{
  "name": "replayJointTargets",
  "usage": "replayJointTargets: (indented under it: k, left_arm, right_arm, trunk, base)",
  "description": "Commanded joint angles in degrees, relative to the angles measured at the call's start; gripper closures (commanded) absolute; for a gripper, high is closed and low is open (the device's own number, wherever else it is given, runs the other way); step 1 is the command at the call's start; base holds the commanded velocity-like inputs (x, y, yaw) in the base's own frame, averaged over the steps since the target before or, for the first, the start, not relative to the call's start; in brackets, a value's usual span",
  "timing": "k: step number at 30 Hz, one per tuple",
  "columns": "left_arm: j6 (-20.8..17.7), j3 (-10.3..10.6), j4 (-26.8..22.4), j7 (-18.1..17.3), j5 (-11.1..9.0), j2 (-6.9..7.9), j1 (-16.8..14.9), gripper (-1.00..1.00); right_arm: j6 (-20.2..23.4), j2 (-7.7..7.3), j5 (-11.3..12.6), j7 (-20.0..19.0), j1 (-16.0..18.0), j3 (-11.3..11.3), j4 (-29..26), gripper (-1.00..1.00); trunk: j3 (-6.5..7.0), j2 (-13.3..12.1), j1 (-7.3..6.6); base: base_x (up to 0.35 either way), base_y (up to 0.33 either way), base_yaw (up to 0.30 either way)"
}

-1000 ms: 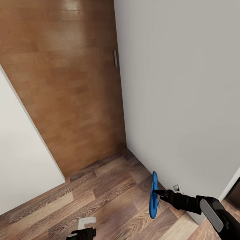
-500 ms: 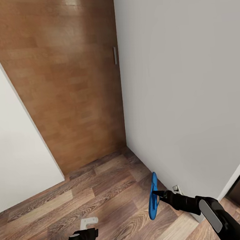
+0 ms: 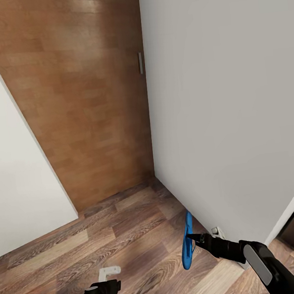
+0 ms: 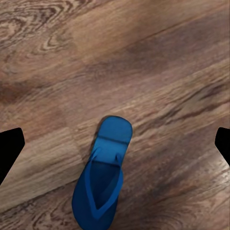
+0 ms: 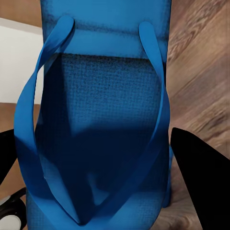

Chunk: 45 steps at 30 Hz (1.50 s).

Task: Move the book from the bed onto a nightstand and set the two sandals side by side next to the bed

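Blue sandal (image 3: 187, 241) stands on edge, long axis upright, in right claw (image 3: 192, 237).

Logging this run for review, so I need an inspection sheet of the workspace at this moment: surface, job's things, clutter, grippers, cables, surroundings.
Surface: wood-plank floor, bare where visible.
Job's things: one sandal held on edge above the floor, close to the wall; second sandal lying flat on the floor, straps up, below the left gripper. Book, bed, nightstand: nothing seen.
Clutter: nothing seen.
Grippers: right gripper shut on the sandal; left gripper open, hovering over the second sandal, not touching it.
Cables: nothing seen.
Surroundings: white wall at right, brown wooden door ahead, white panel at left.
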State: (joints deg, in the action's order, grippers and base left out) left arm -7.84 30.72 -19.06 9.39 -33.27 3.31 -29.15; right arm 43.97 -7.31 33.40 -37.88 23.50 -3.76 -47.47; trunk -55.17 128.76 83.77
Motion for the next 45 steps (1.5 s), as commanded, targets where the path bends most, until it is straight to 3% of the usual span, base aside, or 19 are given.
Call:
replayJointTargets:
  k: [1, 36, 45]
  left_arm:
    - [-0.31, 0.45, -0.21, 0.46, -0.44, 0.07, -0.02, -1.00]
    - [-0.42, 0.38, -0.19, 0.55, -0.22, 0.12, -0.01, -1.00]
    - [-0.34, 0.40, -0.19, 0.58, -0.17, 0.12, -0.02, -1.00]
  right_arm:
    - [0.41, 0.01, 0.26, -0.18, 0.04, -0.11, 0.00, 1.00]
    - [1.02, -0.24, 0.66, -0.39, 0.02, -0.73, -0.08, 1.00]
    - [1.13, -0.49, 0.70, -0.44, 0.03, -0.73, -0.08, 1.00]
  trunk:
    - [-0.24, 0.44, 0.21]
    - [-6.52, 14.48, 7.90]
    - [-8.51, 14.60, 8.13]
  base:
    - [0.000, 0.000, 0.000]
    - [0.000, 0.000, 0.000]
    - [0.000, 0.000, 0.000]
